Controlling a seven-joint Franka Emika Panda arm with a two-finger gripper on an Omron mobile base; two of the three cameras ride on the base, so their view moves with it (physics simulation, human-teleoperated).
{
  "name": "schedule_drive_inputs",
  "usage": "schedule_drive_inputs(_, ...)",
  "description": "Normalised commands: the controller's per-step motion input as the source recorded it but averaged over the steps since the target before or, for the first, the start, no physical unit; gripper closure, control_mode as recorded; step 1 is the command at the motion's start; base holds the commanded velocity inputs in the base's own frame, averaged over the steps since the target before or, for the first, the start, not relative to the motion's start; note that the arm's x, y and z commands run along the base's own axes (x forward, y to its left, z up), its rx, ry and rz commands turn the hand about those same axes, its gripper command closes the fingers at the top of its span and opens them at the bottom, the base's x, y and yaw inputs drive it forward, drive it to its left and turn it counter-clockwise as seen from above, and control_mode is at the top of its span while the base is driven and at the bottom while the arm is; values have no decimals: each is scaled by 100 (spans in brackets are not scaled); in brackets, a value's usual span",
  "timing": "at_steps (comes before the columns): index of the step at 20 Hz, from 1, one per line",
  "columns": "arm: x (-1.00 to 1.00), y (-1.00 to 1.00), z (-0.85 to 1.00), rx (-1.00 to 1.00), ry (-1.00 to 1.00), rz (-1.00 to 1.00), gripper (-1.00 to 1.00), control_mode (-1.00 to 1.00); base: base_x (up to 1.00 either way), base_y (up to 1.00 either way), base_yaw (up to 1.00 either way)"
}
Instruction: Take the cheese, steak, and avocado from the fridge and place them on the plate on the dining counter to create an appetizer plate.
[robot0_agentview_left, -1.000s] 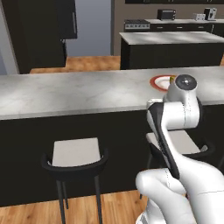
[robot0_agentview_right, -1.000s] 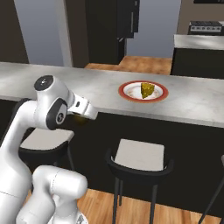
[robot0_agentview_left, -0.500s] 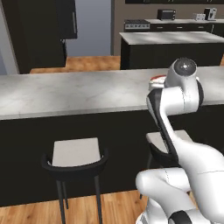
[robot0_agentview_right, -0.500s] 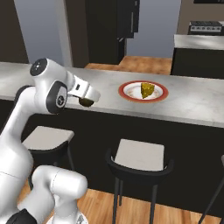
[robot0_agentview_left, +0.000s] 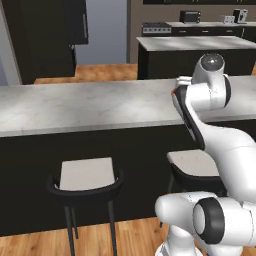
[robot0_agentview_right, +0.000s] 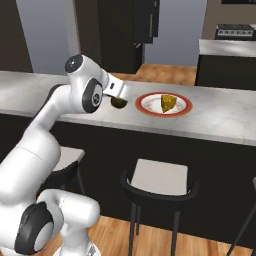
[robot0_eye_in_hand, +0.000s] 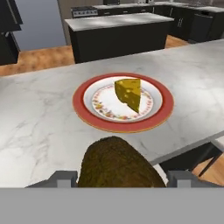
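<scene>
My gripper (robot0_eye_in_hand: 120, 179) is shut on the avocado (robot0_eye_in_hand: 116, 164), a dark olive-brown lump that hangs low over the dining counter (robot0_eye_in_hand: 39, 131). Just beyond it lies the plate (robot0_eye_in_hand: 83, 114), red-rimmed with a whitish middle. The yellow cheese (robot0_eye_in_hand: 129, 92) wedge stands on that plate. From the right base view the gripper (robot0_agentview_right: 119, 100) and avocado (robot0_agentview_right: 118, 103) hover a short way left of the plate (robot0_agentview_right: 145, 107) with the cheese (robot0_agentview_right: 168, 103). The steak is out of view. Which tall black unit at the back is the fridge I cannot tell.
Black stools with grey seats (robot0_agentview_right: 155, 177) (robot0_agentview_left: 87, 175) stand under the counter's near edge (robot0_agentview_left: 75, 127). A shorter black island (robot0_eye_in_hand: 118, 22) sits behind the counter across a wood floor. Tall black cabinetry (robot0_agentview_left: 75, 25) rises at the back left.
The arm has lifted and reached forward. It has carried the avocado from below the counter edge up over the counter top, close to the plate.
</scene>
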Motion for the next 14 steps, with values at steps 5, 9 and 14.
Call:
schedule_drive_inputs(5, 78, -24, -11, 0, 0, 0, 100, -100, 0, 0, 0)
schedule_drive_inputs(9, 64, -28, -21, 0, 0, 0, 100, -100, 0, 0, 0)
schedule_drive_inputs(14, 49, -21, -31, 0, 0, 0, 100, -100, 0, 0, 0)
